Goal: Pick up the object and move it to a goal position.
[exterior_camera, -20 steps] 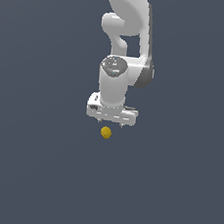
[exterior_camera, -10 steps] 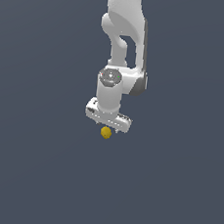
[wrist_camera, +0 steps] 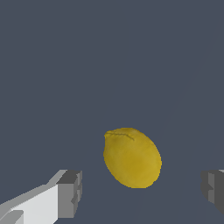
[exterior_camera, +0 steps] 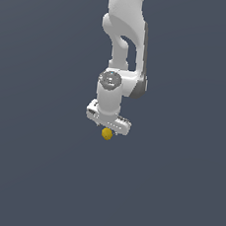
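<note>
The object is a small mustard-yellow lemon (exterior_camera: 107, 133), egg-shaped up close in the wrist view (wrist_camera: 131, 157). It lies on the flat dark grey floor. My white gripper (exterior_camera: 107, 131) hangs straight over it, very low, and the lemon shows just below its body in the exterior view. In the wrist view the gripper (wrist_camera: 142, 190) is open: one grey fingertip (wrist_camera: 70, 194) and the other fingertip (wrist_camera: 213, 189) stand wide apart on either side of the lemon, with a gap between each pad and the lemon.
A plain dark grey floor (exterior_camera: 33, 175) spreads all around. The white arm (exterior_camera: 124, 42) rises above the gripper to the frame's top edge.
The gripper has come down towards the lemon and shifted slightly to the exterior view's left. The lemon has stayed in place.
</note>
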`<control>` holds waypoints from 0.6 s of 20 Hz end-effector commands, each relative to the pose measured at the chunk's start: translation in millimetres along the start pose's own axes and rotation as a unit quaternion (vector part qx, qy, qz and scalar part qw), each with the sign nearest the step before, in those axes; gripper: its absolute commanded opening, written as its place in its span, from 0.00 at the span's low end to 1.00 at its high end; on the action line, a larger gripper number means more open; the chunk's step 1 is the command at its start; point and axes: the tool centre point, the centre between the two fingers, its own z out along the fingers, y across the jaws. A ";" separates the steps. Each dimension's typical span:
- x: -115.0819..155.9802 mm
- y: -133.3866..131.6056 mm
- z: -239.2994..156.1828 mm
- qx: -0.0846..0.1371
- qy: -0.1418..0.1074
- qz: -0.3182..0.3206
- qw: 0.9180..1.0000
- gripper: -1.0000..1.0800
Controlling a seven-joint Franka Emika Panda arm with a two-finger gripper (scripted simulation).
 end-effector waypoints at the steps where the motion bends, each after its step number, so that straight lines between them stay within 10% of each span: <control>1: -0.2 0.1 4.2 0.000 0.000 0.000 1.000 0.96; 12: -0.7 0.5 47.4 0.000 0.000 0.002 1.000 0.96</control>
